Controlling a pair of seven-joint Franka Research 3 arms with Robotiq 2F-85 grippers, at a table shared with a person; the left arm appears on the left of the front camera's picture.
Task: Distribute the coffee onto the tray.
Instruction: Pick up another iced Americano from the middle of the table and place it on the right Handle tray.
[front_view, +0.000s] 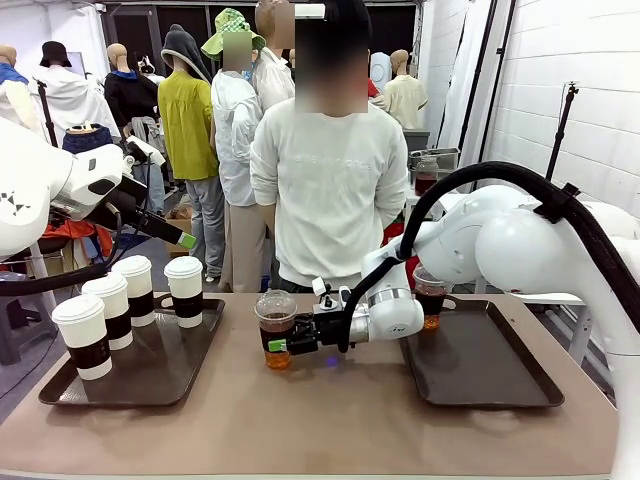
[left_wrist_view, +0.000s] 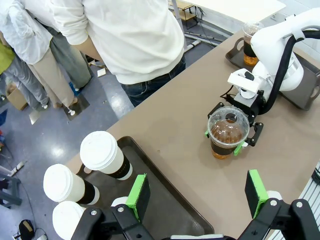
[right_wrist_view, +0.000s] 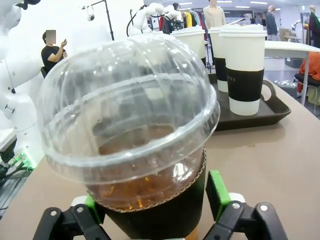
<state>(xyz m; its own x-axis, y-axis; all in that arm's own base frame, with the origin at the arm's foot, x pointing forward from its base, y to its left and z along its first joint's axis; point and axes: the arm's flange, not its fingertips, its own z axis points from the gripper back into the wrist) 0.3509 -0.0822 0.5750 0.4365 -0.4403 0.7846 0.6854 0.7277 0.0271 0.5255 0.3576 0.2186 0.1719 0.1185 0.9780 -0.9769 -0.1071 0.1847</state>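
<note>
I have four paper cups standing on the left tray, and one iced coffee at the far corner of the right tray. A second iced coffee stands on the bare bench between the trays, so that one is left to place. My right gripper has its jaws either side of its sleeve; whether they grip it I cannot tell. My left gripper hangs wide open above the left tray.
</note>
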